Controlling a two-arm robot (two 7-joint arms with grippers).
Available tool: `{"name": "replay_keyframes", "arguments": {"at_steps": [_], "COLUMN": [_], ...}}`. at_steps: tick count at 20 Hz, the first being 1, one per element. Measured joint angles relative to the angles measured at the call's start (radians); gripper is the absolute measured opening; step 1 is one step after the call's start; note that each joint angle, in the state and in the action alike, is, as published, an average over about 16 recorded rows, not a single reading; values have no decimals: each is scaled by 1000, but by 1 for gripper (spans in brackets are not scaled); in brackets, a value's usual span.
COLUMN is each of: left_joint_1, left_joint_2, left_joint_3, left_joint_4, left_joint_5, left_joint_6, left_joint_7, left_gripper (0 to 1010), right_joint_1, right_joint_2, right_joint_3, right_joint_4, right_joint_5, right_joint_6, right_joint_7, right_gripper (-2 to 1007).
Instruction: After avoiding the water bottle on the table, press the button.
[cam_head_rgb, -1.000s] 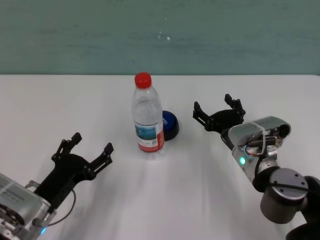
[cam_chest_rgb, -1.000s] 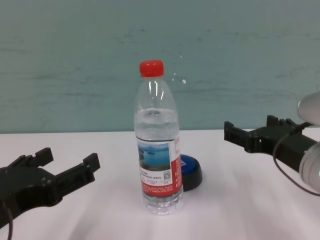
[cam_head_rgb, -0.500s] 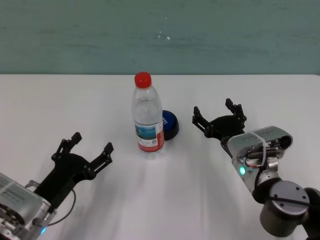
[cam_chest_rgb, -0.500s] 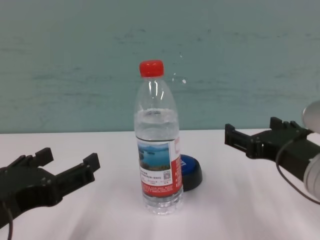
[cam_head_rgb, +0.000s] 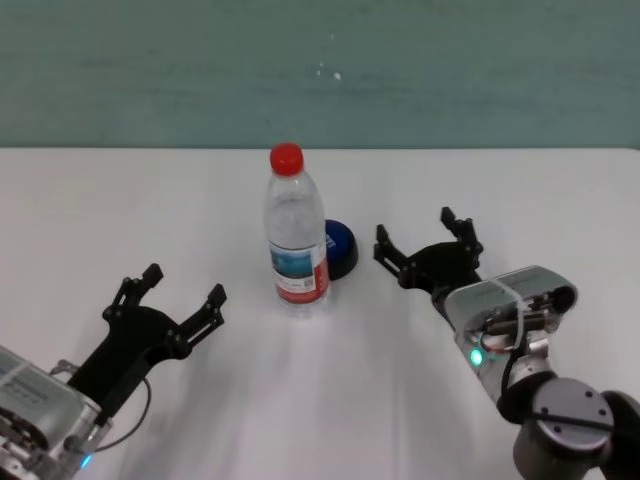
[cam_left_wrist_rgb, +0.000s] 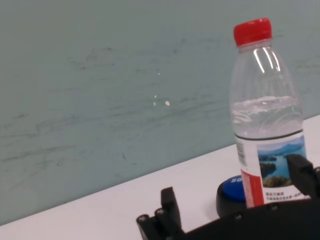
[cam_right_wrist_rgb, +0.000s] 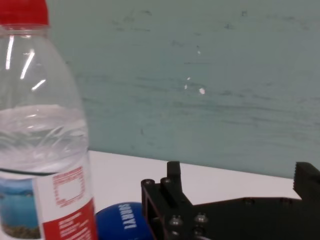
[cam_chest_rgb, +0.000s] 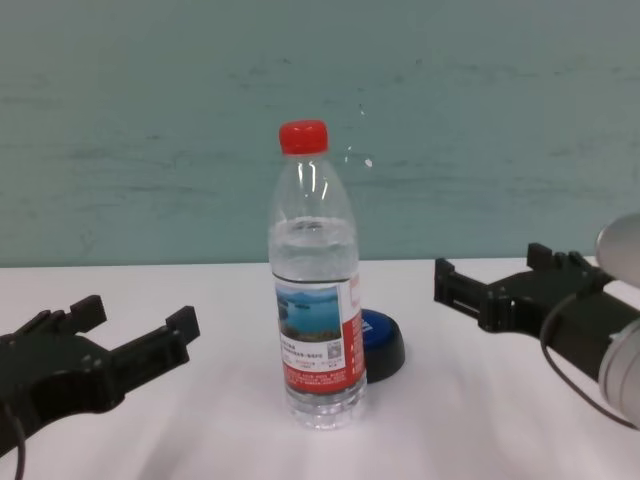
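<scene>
The water bottle (cam_head_rgb: 295, 232) stands upright on the white table (cam_head_rgb: 330, 390), with a red cap and a red-and-white label; it also shows in the chest view (cam_chest_rgb: 314, 290). The blue button (cam_head_rgb: 338, 250) on a black base sits just behind it to the right, partly hidden by it (cam_chest_rgb: 381, 342). My right gripper (cam_head_rgb: 420, 244) is open, a short way right of the button, its fingers pointing toward it (cam_chest_rgb: 495, 283). My left gripper (cam_head_rgb: 172, 291) is open and empty, at the front left of the bottle (cam_chest_rgb: 120, 322).
A teal wall (cam_head_rgb: 320, 70) runs behind the table's far edge. The bottle (cam_right_wrist_rgb: 42, 140) fills one side of the right wrist view, with the button (cam_right_wrist_rgb: 122, 224) low beside it. In the left wrist view the bottle (cam_left_wrist_rgb: 267, 130) stands in front of the button (cam_left_wrist_rgb: 235, 192).
My right gripper has moved left, closer to the button, and stays open. The left arm, bottle and button have not moved.
</scene>
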Motion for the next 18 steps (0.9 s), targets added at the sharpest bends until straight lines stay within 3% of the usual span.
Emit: {"name": "replay_keyframes", "arguments": {"at_steps": [7,18], "left_joint_1": [0,0], "left_joint_2": [0,0], "left_joint_3": [0,0], "left_joint_4": [0,0], "left_joint_5": [0,0], "left_joint_6": [0,0], "left_joint_7": [0,0], "left_gripper": [1010,1010], "right_joint_1": [-16,-15], "right_joint_2": [-10,-21], "right_joint_3": [-16,-43], "right_joint_4": [-3,15], "right_joint_5": [-3,-1], "right_joint_6": [-2,-10], "right_joint_7": [11,23], "right_gripper": [1004,1004]}}
